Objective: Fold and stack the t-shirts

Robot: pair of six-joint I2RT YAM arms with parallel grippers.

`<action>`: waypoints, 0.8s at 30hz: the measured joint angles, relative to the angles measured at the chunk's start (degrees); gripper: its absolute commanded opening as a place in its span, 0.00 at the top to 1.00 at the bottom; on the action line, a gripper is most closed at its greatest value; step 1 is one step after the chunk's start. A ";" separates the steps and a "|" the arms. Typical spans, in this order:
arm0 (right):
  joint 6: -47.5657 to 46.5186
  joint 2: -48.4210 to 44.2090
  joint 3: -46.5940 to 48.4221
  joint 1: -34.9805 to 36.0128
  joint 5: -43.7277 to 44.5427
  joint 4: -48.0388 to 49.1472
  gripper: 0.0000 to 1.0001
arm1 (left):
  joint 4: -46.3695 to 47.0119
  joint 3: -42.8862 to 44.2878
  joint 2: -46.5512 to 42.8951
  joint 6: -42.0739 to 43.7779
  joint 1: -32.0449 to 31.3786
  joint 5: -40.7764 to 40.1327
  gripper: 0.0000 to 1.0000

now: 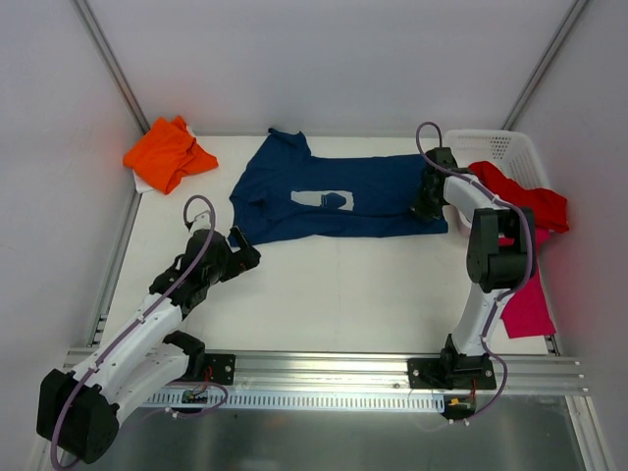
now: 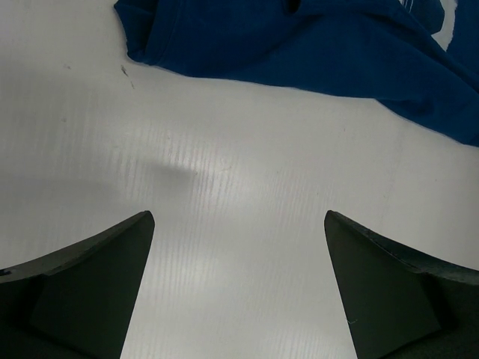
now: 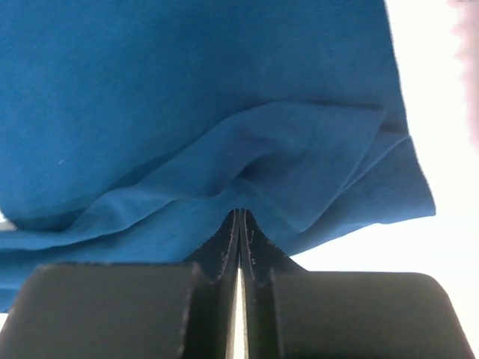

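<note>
Left arm: lies low over the near-left part of the desk (image 1: pixel 334 294), forearm angled toward the centre.
Left tool (image 1: pixel 238 253): fingers apart, holding nothing, and pointed at the near-left corner of the navy t-shirt (image 1: pixel 373 191).
Left wrist view only: bare desk shows between the two fingers. The navy cloth edge lies beyond the tips and does not touch them, a gap that is hard to judge from the top view.
Pink t-shirt (image 1: pixel 528 306): lies at the near-right desk edge, partly hidden behind the right arm's elbow.
Right arm: rises upright from its base with the elbow high, and the forearm reaches away and down to the navy t-shirt's right end.
Right tool (image 1: pixel 429 201): fingers together, holding nothing, just above a raised fold at the edge of the navy t-shirt.
Right wrist view only: the fold beyond the bare tips is visible; in the top view the tool body covers it.
Navy t-shirt: spread along the desk from left to right, past the middle, with the pale print (image 1: pixel 324 199) facing up.
Red t-shirt (image 1: pixel 530 201): draped over the near rim of the basket (image 1: pixel 491 145), which stands in the far-right corner.
Orange t-shirt (image 1: pixel 167 152): bunched in the far-left corner, well apart from both tools.
</note>
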 measured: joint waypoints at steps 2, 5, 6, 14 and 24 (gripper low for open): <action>0.00 0.55 0.13 -0.68 0.00 -0.13 1.00 | 0.00 0.02 0.66 0.00 0.00 -0.09 0.01; 0.00 1.55 0.87 -1.36 -0.04 -0.52 1.00 | 0.02 0.02 1.73 0.00 0.00 -0.87 0.01; 0.00 1.86 1.14 -1.53 -0.02 -0.61 1.00 | 0.02 0.02 2.12 0.00 0.00 -1.14 0.01; -0.02 3.74 3.91 -1.86 0.04 -0.68 1.00 | 0.17 0.02 4.44 0.00 0.00 -1.64 0.01; -0.04 8.35 10.54 -3.78 0.11 -1.79 1.00 | 0.72 0.02 5.99 0.02 -0.02 -2.86 0.01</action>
